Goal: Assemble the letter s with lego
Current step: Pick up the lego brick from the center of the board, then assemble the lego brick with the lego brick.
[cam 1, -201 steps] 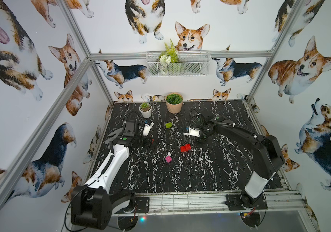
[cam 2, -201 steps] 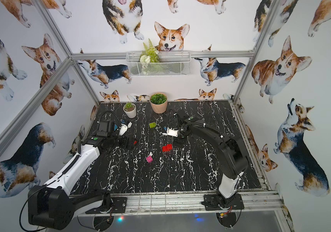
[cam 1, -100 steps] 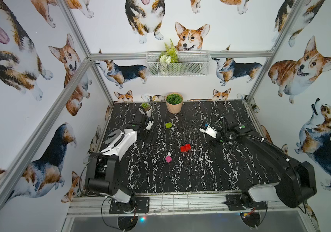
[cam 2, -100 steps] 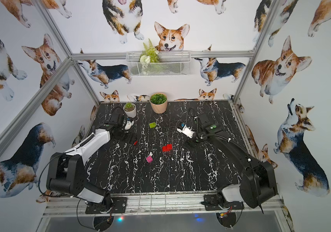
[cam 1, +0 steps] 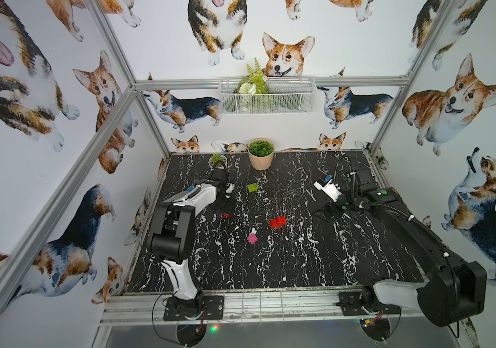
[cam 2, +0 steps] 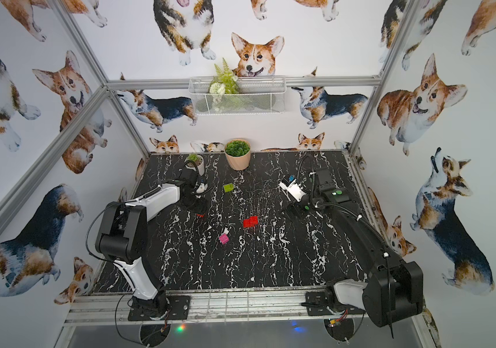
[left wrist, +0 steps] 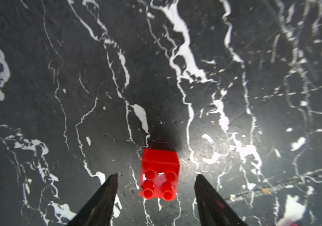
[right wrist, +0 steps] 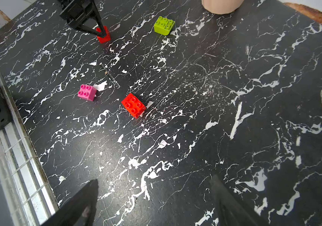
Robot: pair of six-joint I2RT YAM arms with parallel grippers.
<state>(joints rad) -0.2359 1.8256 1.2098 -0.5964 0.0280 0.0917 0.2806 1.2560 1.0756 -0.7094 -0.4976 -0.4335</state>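
Left wrist view: glossy red four-stud brick (left wrist: 159, 174) untouched inside the released left claw (left wrist: 156, 175); right claw (right wrist: 154, 179) gapes.

Five bricks lie on the one surface (cam 1: 301, 259). One is a lime green brick (cam 1: 252, 187), the nearest to the peach pot (cam 1: 260, 164). One is a pink brick (cam 1: 252, 238), the farthest from that pot. Three are red: a lone red brick (cam 1: 226, 215), and a red pair (cam 1: 278, 222) that reads as two joined. There are two pots, the peach pot and a small white pot (cam 2: 200, 168) near it. One wire basket (cam 1: 266, 102) hangs on the wall above the peach pot. There are two arms, each with one claw: the left claw (left wrist: 156, 174) and the right claw (right wrist: 154, 178).
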